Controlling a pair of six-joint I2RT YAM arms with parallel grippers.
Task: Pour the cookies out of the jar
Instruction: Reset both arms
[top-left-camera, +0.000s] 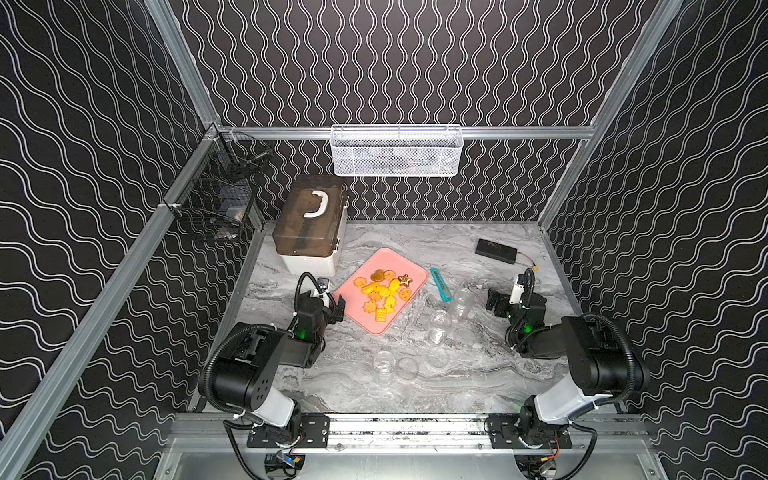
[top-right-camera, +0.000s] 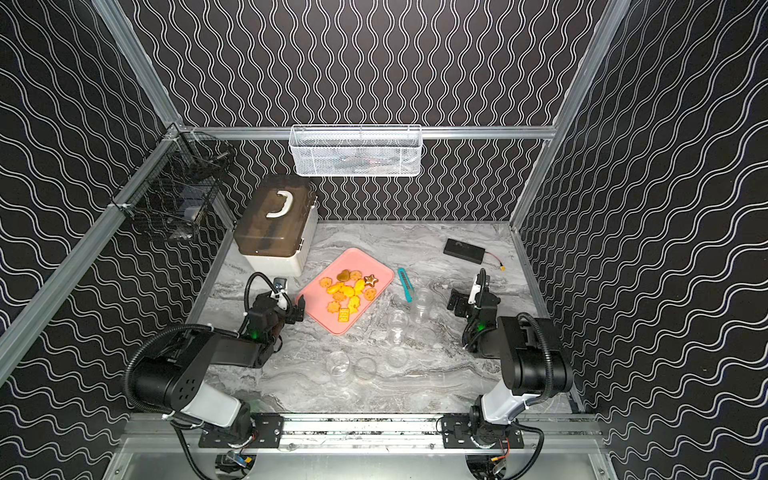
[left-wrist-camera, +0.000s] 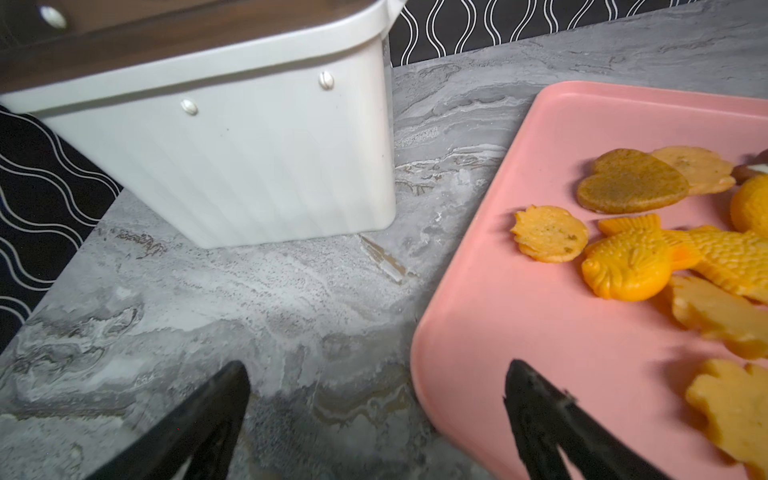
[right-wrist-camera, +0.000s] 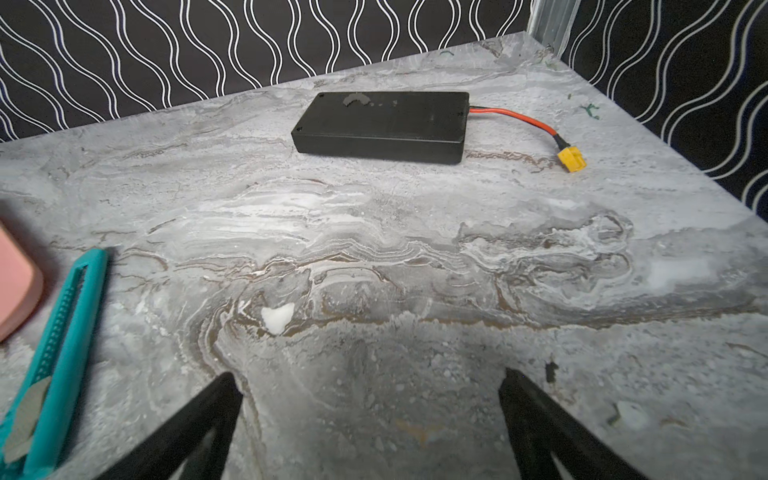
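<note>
- Grey marble-patterned desk (right-wrist-camera: 374, 232): smooth, dull sheen.
- Pink rectangular plastic tray (left-wrist-camera: 540, 332): smooth, matt.
- Orange-yellow flat cookies (left-wrist-camera: 636, 266): embossed, grainy faces.
- White ribbed plastic box (left-wrist-camera: 249, 166): satin finish.
- Black rectangular plastic case (right-wrist-camera: 382, 124): smooth, faintly glossy.
- Teal plastic box cutter (right-wrist-camera: 62, 332): matt.

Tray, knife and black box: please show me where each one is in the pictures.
tray (top-left-camera: 388, 258), in a top view, bare pink floor near its far corner.
knife (top-left-camera: 440, 284), in a top view, middle of the teal handle.
black box (right-wrist-camera: 382, 117), right wrist view, middle of its top face.
</note>
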